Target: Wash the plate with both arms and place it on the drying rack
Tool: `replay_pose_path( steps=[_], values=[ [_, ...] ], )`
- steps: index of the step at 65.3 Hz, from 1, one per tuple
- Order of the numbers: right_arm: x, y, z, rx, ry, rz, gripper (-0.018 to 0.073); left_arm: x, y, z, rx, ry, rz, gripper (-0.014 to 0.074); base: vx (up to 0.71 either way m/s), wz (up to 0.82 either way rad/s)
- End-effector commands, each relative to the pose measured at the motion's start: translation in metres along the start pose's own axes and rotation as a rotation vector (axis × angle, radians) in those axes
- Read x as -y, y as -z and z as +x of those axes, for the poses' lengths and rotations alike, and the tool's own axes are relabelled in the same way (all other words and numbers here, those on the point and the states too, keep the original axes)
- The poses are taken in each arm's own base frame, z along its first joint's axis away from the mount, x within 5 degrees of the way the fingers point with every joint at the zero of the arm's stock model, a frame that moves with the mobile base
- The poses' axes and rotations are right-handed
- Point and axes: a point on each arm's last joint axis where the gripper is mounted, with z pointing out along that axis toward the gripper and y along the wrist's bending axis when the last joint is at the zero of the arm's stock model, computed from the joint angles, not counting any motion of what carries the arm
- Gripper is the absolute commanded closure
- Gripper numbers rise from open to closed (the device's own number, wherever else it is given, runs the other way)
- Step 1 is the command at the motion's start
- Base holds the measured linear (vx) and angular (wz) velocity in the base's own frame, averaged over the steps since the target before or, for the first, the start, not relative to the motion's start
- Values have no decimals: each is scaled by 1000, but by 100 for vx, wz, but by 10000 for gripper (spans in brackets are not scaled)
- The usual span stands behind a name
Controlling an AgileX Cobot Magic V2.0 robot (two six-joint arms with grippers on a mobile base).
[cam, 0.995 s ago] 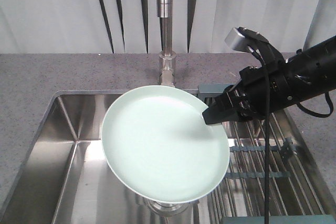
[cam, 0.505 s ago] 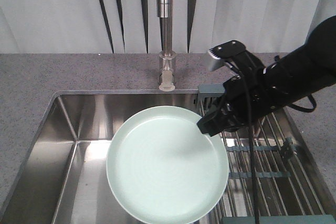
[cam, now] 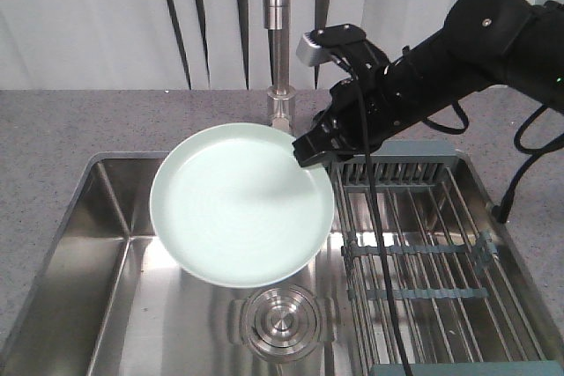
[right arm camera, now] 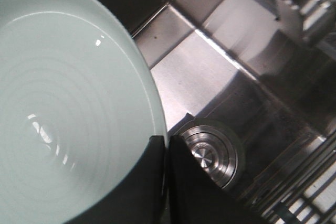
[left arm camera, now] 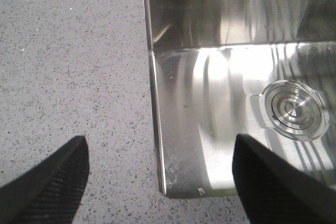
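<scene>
The pale mint-green plate (cam: 240, 203) hangs tilted above the steel sink (cam: 79, 279), below the tap. My right gripper (cam: 310, 152) is shut on the plate's right rim; in the right wrist view its two black fingers (right arm camera: 152, 182) pinch the rim of the plate (right arm camera: 68, 103). The right arm (cam: 458, 50) reaches in from the upper right. My left gripper (left arm camera: 160, 153) is open, its fingertips (left arm camera: 58, 177) wide apart over the sink's corner and the grey countertop (left arm camera: 68, 66), holding nothing. The left arm does not show in the front view. The drying rack (cam: 423, 253) lies over the sink's right side.
A tall steel tap (cam: 278, 33) rises behind the sink, close to the plate's far rim and the right gripper. The round drain (cam: 280, 323) sits on the sink floor below the plate. Speckled grey countertop (cam: 88, 121) surrounds the basin.
The right arm has carried the plate back and to the left, from over the basin's front to just under the tap. The drain has come into view.
</scene>
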Motion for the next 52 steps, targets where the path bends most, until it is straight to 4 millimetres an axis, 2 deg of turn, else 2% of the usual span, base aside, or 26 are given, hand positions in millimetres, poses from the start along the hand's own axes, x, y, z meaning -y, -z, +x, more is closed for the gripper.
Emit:
replay_pose_path(
  steps=[1,12,21,38,52],
  values=[
    [4,34,-14,128,-21,47,564,0,4,-11,71,11,3,62,0,0],
    [24,52,3,127,-106,107,564,0,4,-11,71,11,3,62,0,0],
    [28,64,28,128,-150,153,564,0,4,-11,71,11,3,62,0,0],
    [10,69,73,92,-178,171,564,0,4,-11,71,11,3,62,0,0],
    [-14,60,84,56,-128,145,564,0,4,-11,71,11,3,62,0,0]
  ],
)
